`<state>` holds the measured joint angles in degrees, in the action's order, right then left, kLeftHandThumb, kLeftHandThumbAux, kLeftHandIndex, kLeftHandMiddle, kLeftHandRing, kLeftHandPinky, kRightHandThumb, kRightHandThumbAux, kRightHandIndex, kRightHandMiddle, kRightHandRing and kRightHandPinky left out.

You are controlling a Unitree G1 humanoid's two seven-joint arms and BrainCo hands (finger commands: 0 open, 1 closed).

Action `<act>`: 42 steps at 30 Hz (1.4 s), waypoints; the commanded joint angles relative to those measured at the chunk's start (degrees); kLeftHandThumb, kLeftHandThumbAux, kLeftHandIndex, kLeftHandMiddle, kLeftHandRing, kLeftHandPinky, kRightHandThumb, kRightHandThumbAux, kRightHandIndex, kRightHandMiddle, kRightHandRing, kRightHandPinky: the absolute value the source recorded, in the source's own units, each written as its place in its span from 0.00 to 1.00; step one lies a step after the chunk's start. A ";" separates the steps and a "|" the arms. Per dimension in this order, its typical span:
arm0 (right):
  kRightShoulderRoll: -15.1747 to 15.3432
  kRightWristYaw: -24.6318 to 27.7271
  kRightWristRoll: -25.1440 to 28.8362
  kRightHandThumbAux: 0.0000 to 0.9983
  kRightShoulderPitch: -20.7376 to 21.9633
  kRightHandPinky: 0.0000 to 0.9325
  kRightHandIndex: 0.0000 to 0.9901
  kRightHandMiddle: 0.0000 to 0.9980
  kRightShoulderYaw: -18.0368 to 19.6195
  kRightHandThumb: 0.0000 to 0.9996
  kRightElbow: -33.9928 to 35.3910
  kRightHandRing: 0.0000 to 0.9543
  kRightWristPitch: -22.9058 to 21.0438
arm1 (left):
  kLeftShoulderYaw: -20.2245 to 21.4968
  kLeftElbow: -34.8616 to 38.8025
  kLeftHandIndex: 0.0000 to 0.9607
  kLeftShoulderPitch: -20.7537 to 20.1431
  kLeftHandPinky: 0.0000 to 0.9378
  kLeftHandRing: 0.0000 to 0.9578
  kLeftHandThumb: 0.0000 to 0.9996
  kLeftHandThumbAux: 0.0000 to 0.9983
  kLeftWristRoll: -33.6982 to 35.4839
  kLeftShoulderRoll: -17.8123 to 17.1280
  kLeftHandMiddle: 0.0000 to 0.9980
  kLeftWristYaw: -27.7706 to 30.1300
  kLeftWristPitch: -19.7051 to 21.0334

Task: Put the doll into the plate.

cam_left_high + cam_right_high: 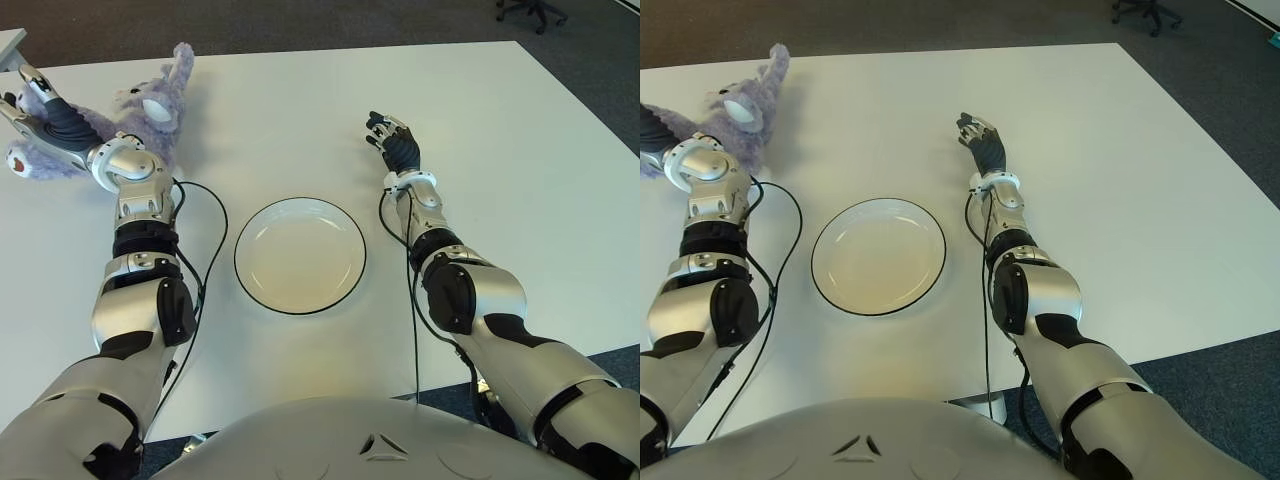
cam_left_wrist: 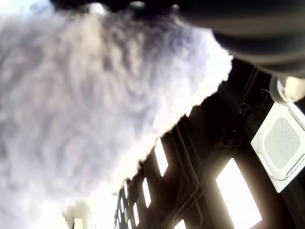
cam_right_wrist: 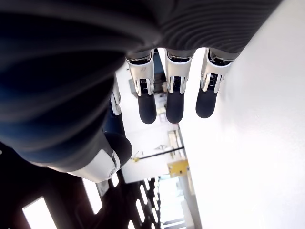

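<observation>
The doll [image 1: 150,105] is a purple plush animal lying at the table's far left corner, one ear pointing up. My left hand [image 1: 30,105] lies across its body, with straight fingers [image 1: 25,76] spread over the fur and not wrapped round it. Purple fur [image 2: 71,119] fills the left part of the left wrist view. The white plate [image 1: 300,255] with a dark rim sits empty in the middle of the table, nearer to me than the doll. My right hand [image 1: 392,140] shows beyond the plate on its right; its fingers [image 3: 174,102] are straight and hold nothing.
The white table [image 1: 500,150] ends at dark carpet on the far and right sides. Black cables [image 1: 215,230] run along both forearms, close to the plate. An office chair base [image 1: 530,12] stands on the floor at the far right.
</observation>
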<state>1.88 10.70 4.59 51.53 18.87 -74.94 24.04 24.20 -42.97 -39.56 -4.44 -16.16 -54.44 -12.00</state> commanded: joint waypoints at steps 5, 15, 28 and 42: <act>-0.58 -0.16 0.36 0.73 -3.08 0.16 0.40 0.16 0.28 0.70 -1.57 0.14 -1.79 | 0.62 -1.05 0.04 -0.40 0.87 0.80 0.28 0.19 2.30 -0.06 0.68 1.61 1.00; -0.77 -1.36 0.01 0.73 -2.95 0.16 0.40 0.15 0.06 0.70 -1.60 0.13 -1.98 | 0.55 -1.76 0.05 -0.68 0.92 0.86 0.28 0.19 2.75 -0.41 0.75 1.95 0.97; -0.86 -1.64 -0.41 0.73 -3.06 0.15 0.40 0.14 -0.42 0.70 -1.57 0.13 -1.08 | 1.05 -2.36 0.07 -1.07 0.62 0.58 0.31 0.21 3.75 -0.29 0.52 2.00 -0.24; -1.20 -1.61 0.53 0.73 -2.68 0.18 0.40 0.15 0.32 0.70 -1.55 0.14 -2.13 | -0.27 -2.85 0.20 -0.77 0.11 0.12 0.41 0.25 1.41 -0.62 0.18 0.36 -0.41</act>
<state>1.56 9.48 4.66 51.51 18.89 -74.83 24.16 24.28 -45.02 -40.51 -2.40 -16.55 -53.28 -12.62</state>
